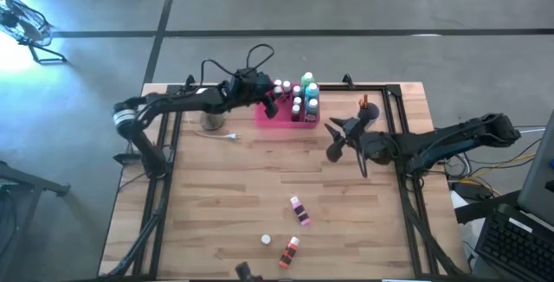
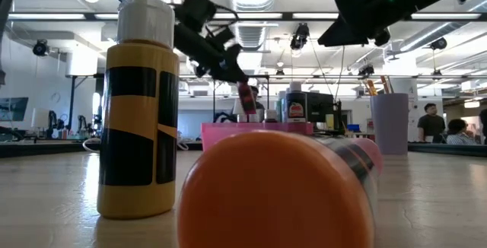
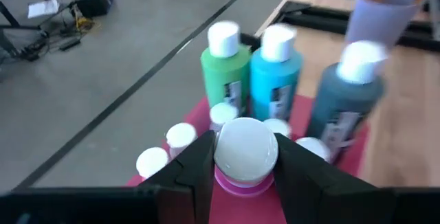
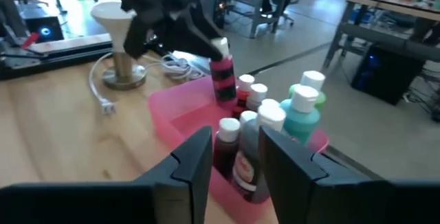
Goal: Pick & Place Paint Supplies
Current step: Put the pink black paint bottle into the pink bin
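A grey concrete floor surrounds my wooden bench (image 1: 216, 195). From above, my left end effector (image 1: 270, 102) hangs over the pink rectangular tray's (image 1: 268, 120) left end at the far side; my right end effector (image 1: 333, 144) waits right of it, slightly parted, empty. Level view: a pink, white-capped bottle (image 2: 246, 98) hangs upright. Left wrist: my fingers clamp its cap directly above the tray.

Both arms are dark, near-black jointed links of matte finish. The left arm (image 1: 186, 100) carries a pale grey band at its elbow joint and a thin black cable looping above its wrist. The right arm (image 1: 450, 142) shows small green indicator lights in the low view. Gripper fingers (image 3: 189, 176) — flat, black, angular plates — appear unmarked.
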### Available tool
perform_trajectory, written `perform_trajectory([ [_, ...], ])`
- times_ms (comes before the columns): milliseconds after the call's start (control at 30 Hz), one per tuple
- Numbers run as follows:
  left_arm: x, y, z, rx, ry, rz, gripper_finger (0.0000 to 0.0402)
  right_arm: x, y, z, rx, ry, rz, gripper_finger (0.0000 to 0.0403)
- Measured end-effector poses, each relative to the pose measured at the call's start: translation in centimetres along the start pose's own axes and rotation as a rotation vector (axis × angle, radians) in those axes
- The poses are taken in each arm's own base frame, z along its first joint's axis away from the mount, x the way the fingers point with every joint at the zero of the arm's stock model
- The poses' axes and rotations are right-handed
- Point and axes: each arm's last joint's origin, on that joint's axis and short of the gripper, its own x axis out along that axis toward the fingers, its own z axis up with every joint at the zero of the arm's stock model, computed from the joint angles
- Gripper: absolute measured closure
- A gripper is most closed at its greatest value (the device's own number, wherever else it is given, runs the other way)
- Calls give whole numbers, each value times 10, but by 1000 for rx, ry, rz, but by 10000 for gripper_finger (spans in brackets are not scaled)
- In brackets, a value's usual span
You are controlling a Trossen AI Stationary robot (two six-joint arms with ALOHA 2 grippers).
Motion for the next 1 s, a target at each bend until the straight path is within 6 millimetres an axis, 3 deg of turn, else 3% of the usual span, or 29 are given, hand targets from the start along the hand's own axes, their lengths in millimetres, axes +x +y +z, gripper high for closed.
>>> perform_trajectory([
  [200, 32, 15, -10, -15, 50, 12, 275, 7, -8, 1, -20, 5, -45, 274],
  [400, 54, 17, -19, -18, 84, 7, 275, 12, -15, 2, -46, 10, -86, 261],
  [633, 62, 16, -27, -17, 110, 6, 275, 20, -26, 4, -43, 16, -147, 260],
  [1000, 61, 16, -28, -17, 119, 7, 275, 24, -32, 4, -25, 17, -174, 300],
])
